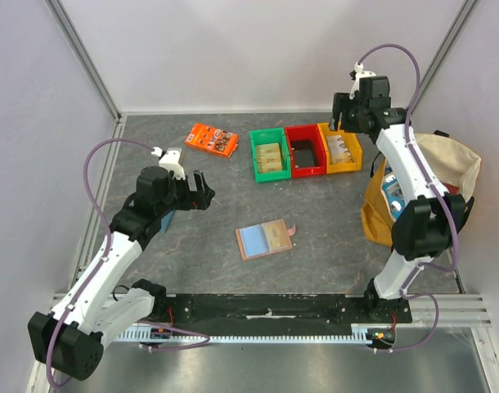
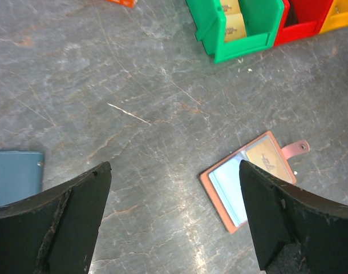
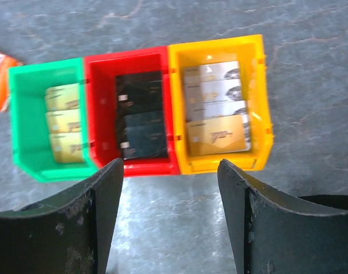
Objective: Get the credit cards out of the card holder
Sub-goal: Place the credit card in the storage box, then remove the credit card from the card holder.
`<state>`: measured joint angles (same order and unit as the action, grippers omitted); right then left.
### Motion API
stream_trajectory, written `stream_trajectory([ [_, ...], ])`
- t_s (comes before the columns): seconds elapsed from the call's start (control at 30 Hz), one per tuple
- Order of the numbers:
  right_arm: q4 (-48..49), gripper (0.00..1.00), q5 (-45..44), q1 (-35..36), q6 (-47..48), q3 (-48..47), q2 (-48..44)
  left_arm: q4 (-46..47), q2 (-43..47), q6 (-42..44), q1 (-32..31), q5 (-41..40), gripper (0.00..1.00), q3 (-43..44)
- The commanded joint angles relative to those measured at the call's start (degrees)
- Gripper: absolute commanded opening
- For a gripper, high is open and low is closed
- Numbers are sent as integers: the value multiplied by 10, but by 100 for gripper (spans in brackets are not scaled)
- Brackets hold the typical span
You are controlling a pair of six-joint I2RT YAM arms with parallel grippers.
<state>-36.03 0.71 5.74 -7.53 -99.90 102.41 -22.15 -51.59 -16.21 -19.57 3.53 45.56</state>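
Started with the grey marbled table [image 1: 331, 270], taking up most of the top view. Saw the left gripper [image 2: 174, 165] hanging over the left-centre of that frame, spread wide with nothing in between. Caught the right gripper [image 3: 169, 165] up in the upper right, over the bins, parted pretty wide too and gripping nothing.

Noticed a tan canvas bag [image 1: 458, 164] slumped at the right edge, partly hidden by the right arm. Counted three bins in a row at upper centre, touching side by side: green bin [image 1: 268, 154], red bin [image 1: 304, 150], yellow bin [image 1: 341, 147].

Found the card holder [image 1: 266, 240] lying flat and open just below the middle of the frame, well apart from both grippers. Pale blue lining on its left half, snap tab [image 2: 296, 148] poking out to the right.

Also spotted a blue pouch [image 2: 14, 174] at the left edge of the left wrist view, and an orange packet [image 1: 214, 140] up left of the bins.

Made out gold cards [image 3: 64, 123] in the green bin, dark cards [image 3: 141, 123] in the red, silver cards [image 3: 211, 85] in the yellow with one gold-coloured card on top. Couldn't tell for sure, but looked like another tan card [image 2: 268, 157] in the holder's right half.
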Motion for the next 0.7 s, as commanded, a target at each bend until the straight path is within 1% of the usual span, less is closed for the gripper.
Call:
stream_trajectory([
  [0.0,41,74,24,45,-27,70,-68,18,-20,-32,0,55,98,0],
  [0.1,71,74,45,87,-45,131,-113,18,-30,-52,-13,71,98,-3],
  [0.2,94,74,58,130,-62,191,-156,23,-36,-69,-44,55,95,-9],
  [0.3,125,72,83,162,-89,250,-195,32,-47,-85,-99,25,93,-14],
  [0.43,151,69,97,203,-113,328,-235,53,-69,-110,-164,-7,92,-22],
  [0.5,170,65,115,214,-127,365,-251,62,-88,-118,-193,-23,91,-23],
  [0.63,196,62,147,235,-151,430,-263,77,-132,-138,-242,-33,90,-20],
  [0.67,204,61,148,240,-156,445,-265,80,-141,-143,-252,-47,89,-19],
])
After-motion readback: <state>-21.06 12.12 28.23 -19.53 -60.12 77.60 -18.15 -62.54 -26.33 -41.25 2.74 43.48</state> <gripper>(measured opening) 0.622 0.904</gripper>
